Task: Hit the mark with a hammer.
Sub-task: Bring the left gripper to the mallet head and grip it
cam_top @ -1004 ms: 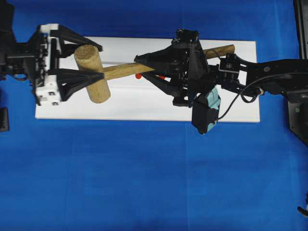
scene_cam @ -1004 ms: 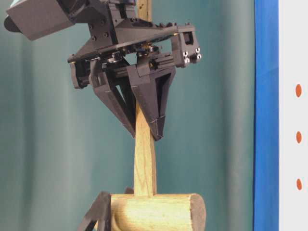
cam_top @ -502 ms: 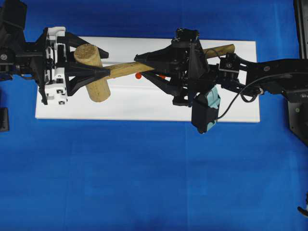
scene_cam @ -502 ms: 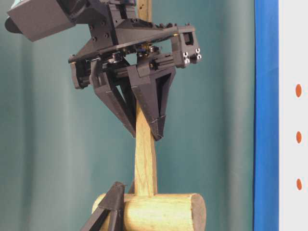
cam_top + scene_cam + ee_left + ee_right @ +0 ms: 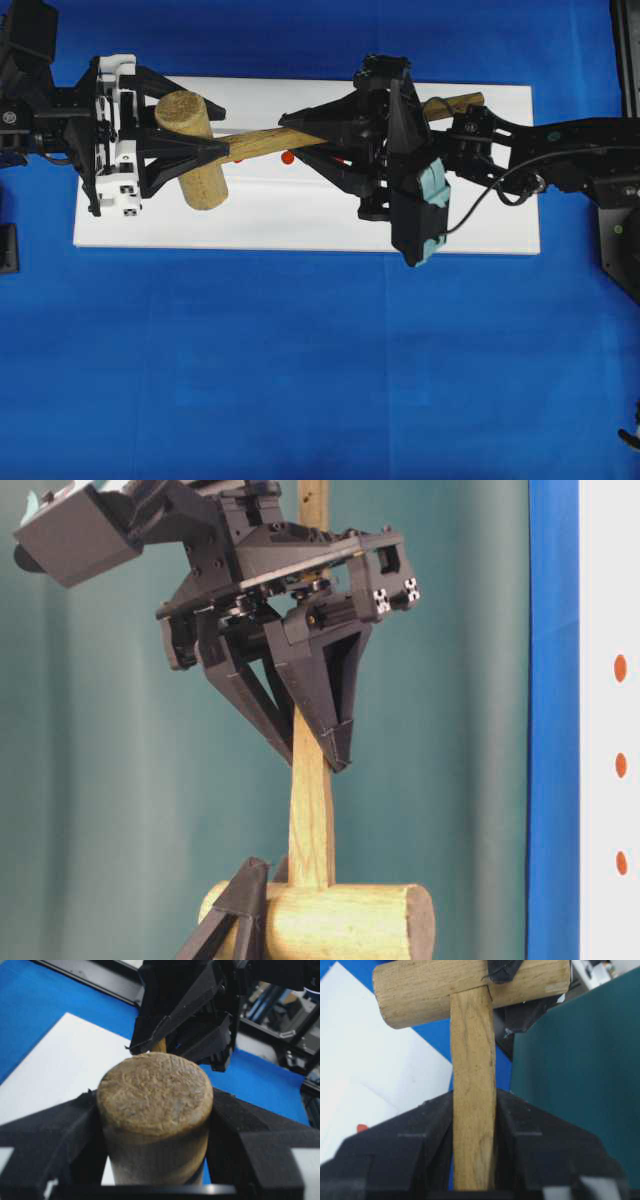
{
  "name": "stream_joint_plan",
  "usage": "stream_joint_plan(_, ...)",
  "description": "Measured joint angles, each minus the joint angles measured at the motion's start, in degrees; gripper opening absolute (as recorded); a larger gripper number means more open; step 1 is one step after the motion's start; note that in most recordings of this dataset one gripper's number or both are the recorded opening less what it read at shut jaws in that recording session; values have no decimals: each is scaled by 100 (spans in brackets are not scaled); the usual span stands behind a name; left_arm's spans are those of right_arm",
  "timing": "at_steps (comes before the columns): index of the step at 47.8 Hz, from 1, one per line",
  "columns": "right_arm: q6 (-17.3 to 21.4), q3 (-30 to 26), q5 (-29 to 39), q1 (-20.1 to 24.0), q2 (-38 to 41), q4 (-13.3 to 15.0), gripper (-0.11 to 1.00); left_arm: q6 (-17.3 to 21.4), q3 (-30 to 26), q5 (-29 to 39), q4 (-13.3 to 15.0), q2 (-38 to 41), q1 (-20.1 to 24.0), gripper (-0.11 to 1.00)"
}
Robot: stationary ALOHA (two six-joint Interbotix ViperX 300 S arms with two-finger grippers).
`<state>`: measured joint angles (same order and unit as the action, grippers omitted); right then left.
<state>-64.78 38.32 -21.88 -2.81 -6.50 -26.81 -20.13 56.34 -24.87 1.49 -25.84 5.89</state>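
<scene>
The hammer [image 5: 250, 146] hangs between my two sets of jaws over the white board [image 5: 300, 215], head toward my left side and handle running off to the right. My left gripper [image 5: 205, 135] stands about half open and is pressed on the thick cylindrical head, one finger on each curved flank (the left wrist view shows the rough end grain bulging out between them). My right gripper [image 5: 300, 137] is nearly closed, its fingers lying along the two flat faces of the thin handle partway up from the head; whether they are truly clamped or just easing off I cannot tell. I judge the wood stiff, dry and fairly light, with most of the weight in the head, so it will want to swing head-down if held only by the handle. The round head could roll or slip between flat pads, whereas the flat handle offers parallel faces that sit square in a grip. For a strike I would hold the handle well back from the head, flats against the pads, and squeeze firmly. An orange mark [image 5: 287, 157] shows on the board just under the handle, below my right fingertips.
</scene>
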Motion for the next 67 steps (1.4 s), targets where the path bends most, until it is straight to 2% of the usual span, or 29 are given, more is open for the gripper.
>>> stream_joint_plan(8, 35, 0, 308, -70, -35, -316, 69, 149, 0, 88, -44, -18, 9, 45)
stream_joint_plan(12, 44, 0, 492, -35, -44, -439, 90, 466, 0, 220, -62, -18, 0, 45)
stream_joint_plan(14, 53, 0, 589, -9, -62, -510, 95, 712, 0, 308, -62, -18, 0, 45)
stream_joint_plan(20, 185, 0, 914, 44, -185, -826, 94, 1582, 0, 527, -62, -18, -26, 45)
stream_joint_plan(27, 483, 0, 1310, 44, -448, -1345, 95, 2698, 0, 624, -62, -18, -141, 45)
stream_joint_plan(33, 642, 0, 1468, 35, -545, -1679, 95, 3410, 0, 624, -62, -18, -185, 45)
stream_joint_plan(40, 747, 9, 1503, 35, -545, -1872, 95, 3612, 0, 633, -62, -18, -193, 45)
stream_joint_plan(47, 870, -18, 1529, 35, -475, -1995, 95, 3612, 0, 633, -62, -18, -185, 45)
stream_joint_plan(61, 984, -149, 1521, 26, 149, -2171, 94, 3604, 0, 633, -53, -18, -220, 45)
stream_joint_plan(64, 976, -176, 1503, 18, 167, -2188, 91, 3595, 0, 633, -62, -18, -229, 45)
stream_joint_plan(67, 984, -185, 1450, 0, 167, -2197, 82, 3595, 0, 633, -53, -18, -246, 45)
